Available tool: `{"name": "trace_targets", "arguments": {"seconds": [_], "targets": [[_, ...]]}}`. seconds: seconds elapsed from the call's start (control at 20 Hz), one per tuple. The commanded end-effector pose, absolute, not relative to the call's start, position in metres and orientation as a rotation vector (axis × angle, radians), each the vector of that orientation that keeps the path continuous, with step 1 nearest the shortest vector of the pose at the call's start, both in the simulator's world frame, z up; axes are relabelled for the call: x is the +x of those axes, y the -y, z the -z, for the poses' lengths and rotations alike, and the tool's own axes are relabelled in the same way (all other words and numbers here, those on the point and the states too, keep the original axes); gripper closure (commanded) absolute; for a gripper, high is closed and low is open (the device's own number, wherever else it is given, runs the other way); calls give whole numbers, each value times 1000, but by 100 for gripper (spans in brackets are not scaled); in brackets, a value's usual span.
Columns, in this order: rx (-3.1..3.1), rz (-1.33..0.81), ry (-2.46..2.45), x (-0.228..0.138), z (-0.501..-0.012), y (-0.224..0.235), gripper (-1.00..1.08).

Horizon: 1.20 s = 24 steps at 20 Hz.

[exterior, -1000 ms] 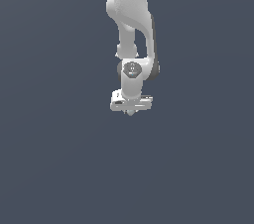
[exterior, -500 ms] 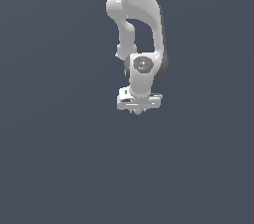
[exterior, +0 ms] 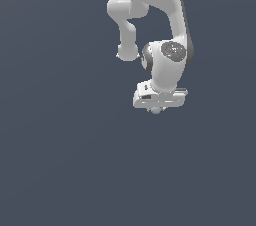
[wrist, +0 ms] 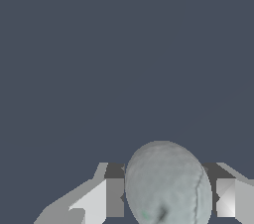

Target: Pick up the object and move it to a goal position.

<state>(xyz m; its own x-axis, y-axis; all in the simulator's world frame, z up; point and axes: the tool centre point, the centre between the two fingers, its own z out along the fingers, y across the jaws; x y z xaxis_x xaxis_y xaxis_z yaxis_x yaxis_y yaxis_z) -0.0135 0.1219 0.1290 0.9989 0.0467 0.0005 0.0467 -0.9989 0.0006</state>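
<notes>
The tiny pale grey-blue ball sits between the two fingers of my white gripper, which is shut on it. One finger's pad touches one side of the ball, and the other finger is on the opposite side. In the exterior view the gripper points down, above the middle of the picture and a little to the exterior view's right. There the ball shows only as a small round bump under the hand. It is held off the dark surface.
A flat dark grey-blue surface fills both views. The white arm comes down from the top of the exterior view. Nothing else shows.
The arm and gripper have moved toward the exterior view's right with the ball held, staying at about the same height in the picture.
</notes>
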Motion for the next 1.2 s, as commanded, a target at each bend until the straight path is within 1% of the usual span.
{"name": "trace_targets", "arguments": {"seconds": [0.0, 0.3, 0.55, 0.85, 1.15], "targets": [[3140, -1, -73, -4, -149, -141, 108], [3140, -1, -73, 17, -191, -182, 108], [3141, 0, -72, 31, -216, -206, 108], [3141, 0, -72, 42, -233, -223, 108], [3141, 0, -72, 47, -240, -231, 108]]}}
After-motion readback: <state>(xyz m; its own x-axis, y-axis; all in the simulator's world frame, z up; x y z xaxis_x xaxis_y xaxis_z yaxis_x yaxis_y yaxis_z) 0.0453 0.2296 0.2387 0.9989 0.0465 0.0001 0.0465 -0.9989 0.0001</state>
